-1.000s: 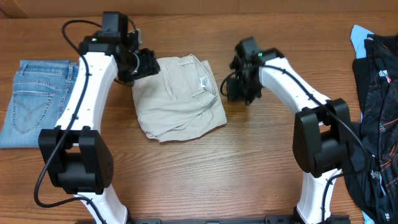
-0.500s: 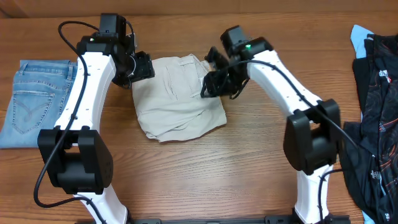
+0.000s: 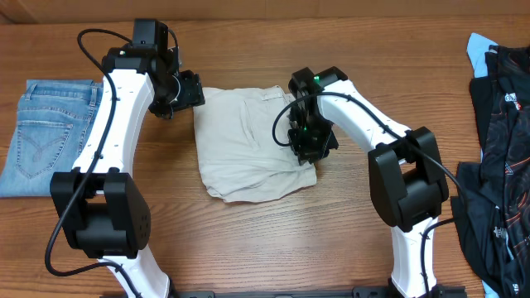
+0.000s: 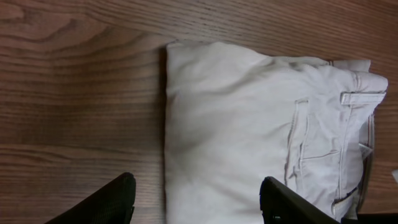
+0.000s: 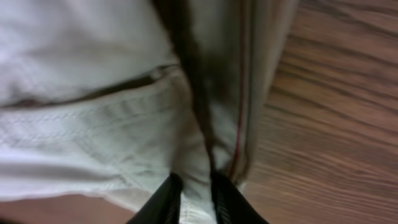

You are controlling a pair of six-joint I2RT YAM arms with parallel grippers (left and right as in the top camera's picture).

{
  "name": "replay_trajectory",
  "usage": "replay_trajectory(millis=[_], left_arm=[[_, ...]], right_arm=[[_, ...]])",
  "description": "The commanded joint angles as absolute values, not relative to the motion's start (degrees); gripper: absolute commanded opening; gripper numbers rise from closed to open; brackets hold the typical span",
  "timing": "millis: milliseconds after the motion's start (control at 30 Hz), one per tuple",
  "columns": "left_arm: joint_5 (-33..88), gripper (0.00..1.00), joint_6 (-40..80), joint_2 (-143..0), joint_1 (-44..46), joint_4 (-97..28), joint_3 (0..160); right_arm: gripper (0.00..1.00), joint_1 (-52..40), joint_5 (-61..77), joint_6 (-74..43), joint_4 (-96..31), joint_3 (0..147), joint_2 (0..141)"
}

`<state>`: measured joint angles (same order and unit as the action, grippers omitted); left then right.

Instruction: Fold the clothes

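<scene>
The beige shorts (image 3: 244, 145) lie folded in the middle of the table. They fill about half of the left wrist view (image 4: 249, 124), with a pocket seam and belt loop at the right. My left gripper (image 3: 189, 89) is open and empty, at the shorts' far left corner (image 4: 193, 202). My right gripper (image 3: 308, 149) is at the shorts' right edge. In the right wrist view its fingers (image 5: 196, 199) are shut on a fold of the shorts (image 5: 124, 124) near a red-stitched seam.
Folded light-blue jeans (image 3: 45, 132) lie at the left edge. Black patterned garments with a sky-blue piece (image 3: 501, 124) lie at the right edge. Bare wood table (image 3: 273, 240) lies in front of the shorts.
My right gripper moved left onto the shorts, shut on their right edge and dragged them right and toward the front. The left gripper stayed nearly still.
</scene>
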<state>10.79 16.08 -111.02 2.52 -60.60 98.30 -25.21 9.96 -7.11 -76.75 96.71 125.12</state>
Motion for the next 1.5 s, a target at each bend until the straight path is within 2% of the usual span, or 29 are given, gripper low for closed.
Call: replay_trajectory(millis=[0, 100, 200, 333, 633, 800, 900, 967, 1100, 1333, 1467], left_arm=[[10.1, 0.68, 14.8, -109.8, 2.7, -61.4, 99.5], [10.1, 0.70, 14.8, -109.8, 2.7, -61.5, 99.5], [10.1, 0.72, 14.8, -109.8, 2.7, -61.2, 99.5], [10.0, 0.75, 14.7, -109.8, 2.7, -58.4, 99.5], [7.0, 0.74, 10.2, -109.8, 2.7, -44.6, 99.5], [7.0, 0.70, 8.7, -110.2, 2.7, -40.0, 99.5], [7.0, 0.69, 8.7, -111.0, 2.7, -38.2, 99.5], [7.0, 0.64, 8.6, -112.0, 2.7, -37.8, 99.5], [8.0, 0.61, 6.9, -115.9, 3.3, -37.7, 99.5], [9.1, 0.61, 4.6, -124.0, 5.5, -39.4, 99.5], [8.3, 0.61, 4.7, -128.8, 5.7, -46.0, 99.5]], right_arm=[[0.24, -25.1, 3.7, -9.7, -76.1, 93.3, 125.4], [0.33, -25.0, 3.2, -11.4, -74.4, 92.2, 125.4], [0.33, -25.0, -1.6, -16.6, -72.9, 92.2, 125.4], [0.33, -25.0, -1.4, -16.1, -71.8, 92.2, 125.4], [0.34, -21.8, -3.0, -26.7, -74.3, 95.5, 121.9], [0.37, -20.7, -2.9, -26.6, -75.6, 97.1, 114.0], [0.39, -21.0, 0.1, -26.5, -76.9, 97.1, 110.4], [0.39, -21.6, 7.2, -22.0, -78.4, 97.1, 110.1], [0.39, -23.5, 18.8, -17.1, -77.2, 95.6, 110.2], [0.39, -26.4, 22.8, -17.1, -67.5, 89.5, 110.5], [0.39, -26.4, 25.8, -17.1, -59.4, 82.6, 111.7]])
